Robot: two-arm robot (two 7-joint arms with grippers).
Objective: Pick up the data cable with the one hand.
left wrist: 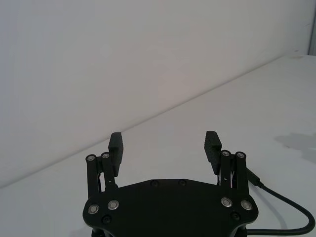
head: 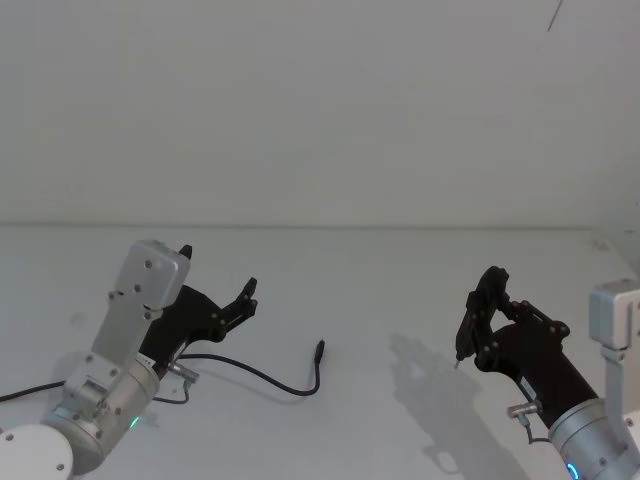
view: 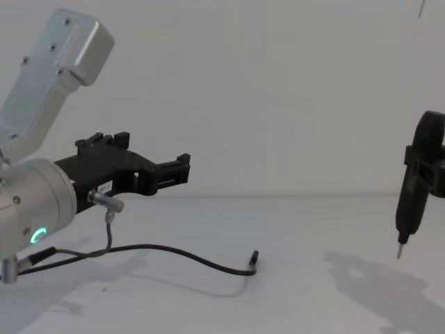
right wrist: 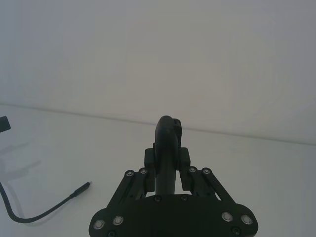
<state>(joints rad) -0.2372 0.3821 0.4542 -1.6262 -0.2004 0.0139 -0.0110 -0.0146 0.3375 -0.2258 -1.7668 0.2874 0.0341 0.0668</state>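
On the white table (head: 400, 290), the cable (head: 272, 379) lies flat in a loose curve. It is below my left claw (head: 218, 272), and its plug end sits a bit to the claw's right. That claw is wide open, holds nothing, and is up in the air.

The chest view shows the gap between claw and cable from the side, which the head view cannot. My left wrist view shows the cable on the table past one finger (left wrist: 213, 143).

Well to the right of my left claw, my right claw (head: 487, 300) is clenched round a black tool (head: 466, 330), tip pointing down.
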